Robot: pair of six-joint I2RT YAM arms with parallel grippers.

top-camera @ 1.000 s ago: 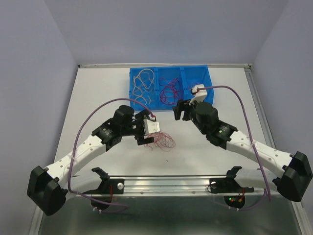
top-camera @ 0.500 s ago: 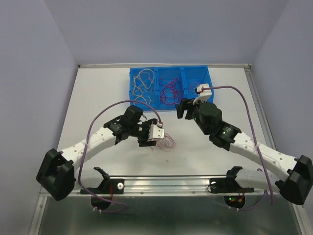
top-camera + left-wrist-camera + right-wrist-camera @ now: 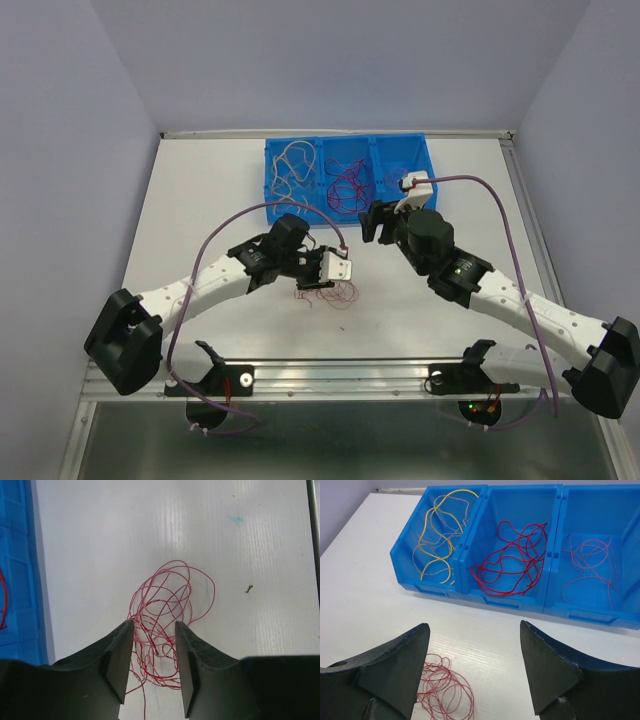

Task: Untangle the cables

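A tangle of thin red cables (image 3: 336, 292) lies loose on the white table, in front of the blue bin (image 3: 345, 137). My left gripper (image 3: 312, 284) hangs low over the tangle. In the left wrist view its jaws (image 3: 153, 625) straddle strands of the tangle (image 3: 167, 597), with a narrow gap between them and nothing pinched. My right gripper (image 3: 372, 222) hovers wide open between bin and tangle, holding nothing (image 3: 475, 625). From the right wrist the tangle (image 3: 445, 690) shows at lower left.
The bin (image 3: 475, 589) has three compartments: cream-yellow cables (image 3: 437, 535) on the left, red cables (image 3: 512, 555) in the middle, pink cables (image 3: 590, 560) on the right. Its wall (image 3: 15, 580) also edges the left wrist view. A metal rail (image 3: 340, 375) runs along the near edge.
My left arm has reached to the right, onto the red tangle, and its jaws have narrowed around the strands. The right gripper shifted slightly towards the bin early on, then held still.
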